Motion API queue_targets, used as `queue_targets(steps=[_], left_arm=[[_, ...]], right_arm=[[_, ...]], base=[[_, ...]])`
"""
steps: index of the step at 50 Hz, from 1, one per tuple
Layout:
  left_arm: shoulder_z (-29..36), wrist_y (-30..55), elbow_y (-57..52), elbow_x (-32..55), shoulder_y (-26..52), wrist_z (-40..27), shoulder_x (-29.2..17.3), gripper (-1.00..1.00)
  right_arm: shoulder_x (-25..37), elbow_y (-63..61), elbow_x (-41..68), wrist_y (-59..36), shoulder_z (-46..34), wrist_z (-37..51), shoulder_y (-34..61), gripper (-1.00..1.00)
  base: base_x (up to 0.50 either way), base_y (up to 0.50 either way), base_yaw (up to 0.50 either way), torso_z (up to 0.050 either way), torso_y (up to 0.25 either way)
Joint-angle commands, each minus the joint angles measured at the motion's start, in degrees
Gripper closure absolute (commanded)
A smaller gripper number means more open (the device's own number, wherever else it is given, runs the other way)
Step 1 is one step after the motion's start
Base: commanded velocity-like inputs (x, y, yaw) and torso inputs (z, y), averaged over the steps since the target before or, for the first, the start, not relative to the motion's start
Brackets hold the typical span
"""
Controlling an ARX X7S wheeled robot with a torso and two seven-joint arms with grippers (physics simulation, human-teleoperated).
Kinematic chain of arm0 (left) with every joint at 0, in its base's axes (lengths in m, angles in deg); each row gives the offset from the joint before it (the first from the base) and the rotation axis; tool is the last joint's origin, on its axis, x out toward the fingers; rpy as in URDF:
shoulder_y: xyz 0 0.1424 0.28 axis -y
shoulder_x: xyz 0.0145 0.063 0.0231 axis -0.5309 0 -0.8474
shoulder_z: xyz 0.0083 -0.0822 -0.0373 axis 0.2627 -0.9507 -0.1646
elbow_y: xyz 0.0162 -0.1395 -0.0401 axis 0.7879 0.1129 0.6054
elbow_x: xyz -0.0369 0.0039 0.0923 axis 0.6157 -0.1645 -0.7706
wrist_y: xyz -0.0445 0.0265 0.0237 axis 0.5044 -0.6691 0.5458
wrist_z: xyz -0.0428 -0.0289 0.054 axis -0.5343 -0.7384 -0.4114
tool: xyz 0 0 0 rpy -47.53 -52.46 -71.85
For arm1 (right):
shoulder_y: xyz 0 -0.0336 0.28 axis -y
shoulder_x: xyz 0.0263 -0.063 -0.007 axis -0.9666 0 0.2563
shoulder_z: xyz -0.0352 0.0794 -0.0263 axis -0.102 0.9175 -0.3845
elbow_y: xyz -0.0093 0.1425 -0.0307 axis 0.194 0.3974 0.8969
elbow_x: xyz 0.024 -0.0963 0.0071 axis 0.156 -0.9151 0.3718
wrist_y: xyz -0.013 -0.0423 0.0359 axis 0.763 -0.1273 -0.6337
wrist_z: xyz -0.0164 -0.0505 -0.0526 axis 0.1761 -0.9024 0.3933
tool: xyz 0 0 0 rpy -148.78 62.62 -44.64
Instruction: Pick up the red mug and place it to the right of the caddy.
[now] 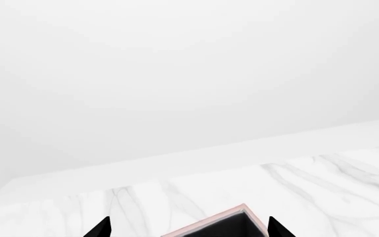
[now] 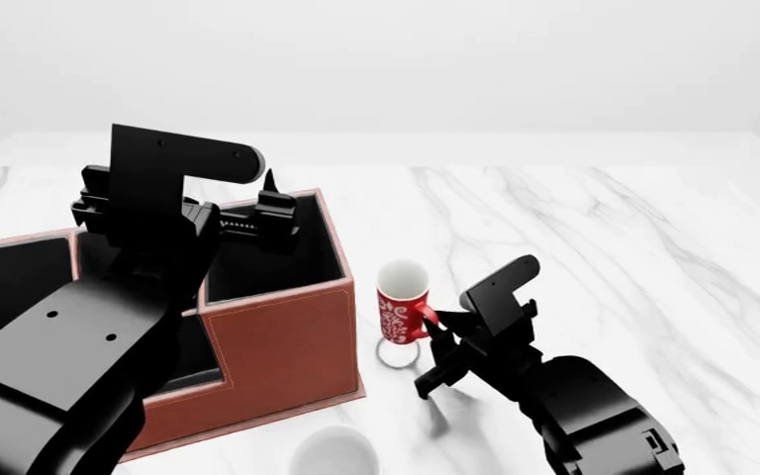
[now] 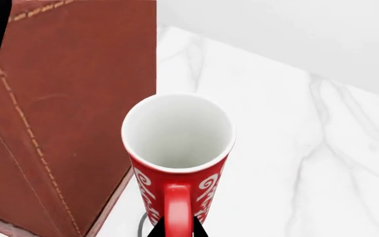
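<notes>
The red mug, with white swirls and a white inside, is held upright just above the table, right of the caddy, a reddish-brown box with black-lined compartments. My right gripper is shut on the mug's red handle, one fingertip on each side. A ring-shaped shadow lies on the marble under the mug. In the right wrist view the mug is close beside the caddy wall. My left gripper hovers open and empty over the caddy's taller corner section, whose rim shows between its fingertips.
A plain white mug stands at the front edge of the head view, below the caddy's front corner. The white marble table stretches to the right and back, ending at a white wall.
</notes>
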Motion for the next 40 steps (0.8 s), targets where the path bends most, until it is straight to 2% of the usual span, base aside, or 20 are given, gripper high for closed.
queue_targets(steps=[1,13,31,32,40], left_arm=[[0.12,-0.5,0.38,0.19,-0.34,-0.14,-0.23,-1.0],[0.19,-1.31,1.21,0.36,-0.48,-0.2,-0.33,-1.0],[0.39,-1.88,1.84,0.54,-0.54,-0.58,-0.59,-1.0],[0.37,-1.85,1.83,0.59,-0.53,-0.6,-0.6,-1.0],[0.19,-1.67,1.64,0.9,-0.42,-0.74,-0.71,-1.0]], right_arm=[[-2.13,8.68,-0.97,4.38,-0.7,-1.36,2.64,1.0],[-4.18,18.66,-2.69,4.92,-2.59,-1.34,4.95,1.0],[-4.27,19.73,-2.33,4.39,-3.12,-1.76,5.2,1.0],[-4.27,19.6,-1.87,3.66,-2.99,-2.11,5.29,-1.0],[-4.2,19.5,-1.8,3.51,-3.0,-1.74,5.34,-1.0]], base=[[0.0,0.0,0.0,0.0,0.0],[0.0,0.0,0.0,0.0,0.001],[0.0,0.0,0.0,0.0,0.0],[0.0,0.0,0.0,0.0,0.0],[0.0,0.0,0.0,0.0,0.0]])
